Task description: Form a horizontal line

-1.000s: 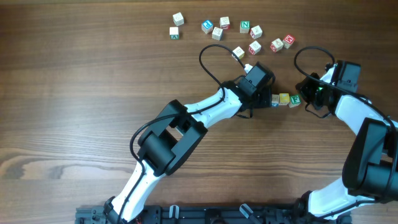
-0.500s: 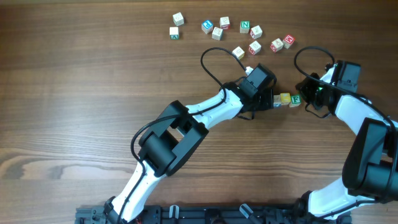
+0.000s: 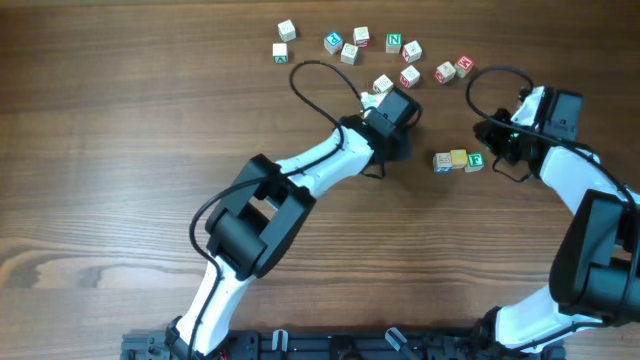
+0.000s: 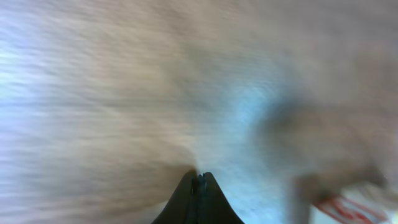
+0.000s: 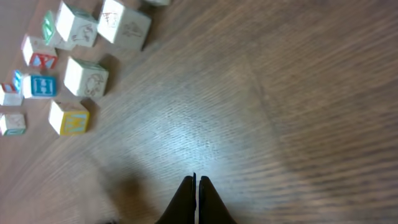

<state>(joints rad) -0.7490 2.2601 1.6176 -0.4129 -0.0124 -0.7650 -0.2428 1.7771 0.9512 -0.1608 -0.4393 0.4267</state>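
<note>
Found row (image 3: 458, 160) of three cubes set edge to edge right of centre, apart from left claw (image 4: 200, 177) and right claw (image 5: 196, 179), both pinched closed and empty; judged line formed, only arm retreat left.

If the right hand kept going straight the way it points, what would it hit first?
Probably the bare table. In the wrist view the shut right hand aims at open wood, with blocks off to one side. Overhead, the row of three blocks sits close by, so depth is uncertain.
</note>
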